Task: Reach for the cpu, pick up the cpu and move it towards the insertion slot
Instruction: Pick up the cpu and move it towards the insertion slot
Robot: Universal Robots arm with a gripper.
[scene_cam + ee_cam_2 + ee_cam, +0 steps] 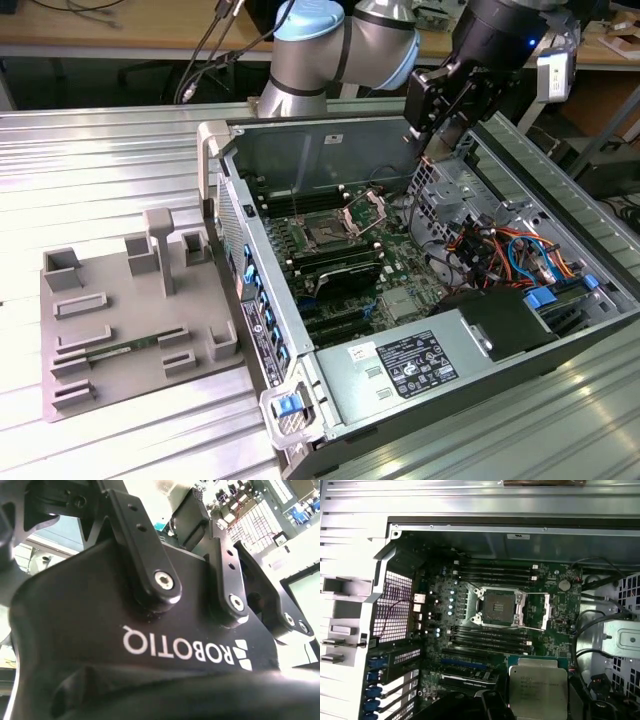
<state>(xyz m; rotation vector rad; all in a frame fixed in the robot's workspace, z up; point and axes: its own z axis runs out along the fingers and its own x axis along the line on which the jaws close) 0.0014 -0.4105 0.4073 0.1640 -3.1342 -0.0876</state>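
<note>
Ribbed metal bench (120, 160) with an open PC case (420, 300) on it, grey tray (130, 320) to the exterior view's left, arm (340, 50) over the case's far right corner. Gripper (440, 135) is clamped on the cpu (537, 690), which the first wrist view shows hanging above the board (440, 610), so reach and pick look done. Slot (500, 607) sits open mid-board, frame flipped up, well apart from the cpu; the carry isn't finished.

Bright light is glaring off the ribbed metal table (110, 160) in the exterior view. The computer case (470, 540) interior is lying dim, and the second wrist view's background is washing out white.
</note>
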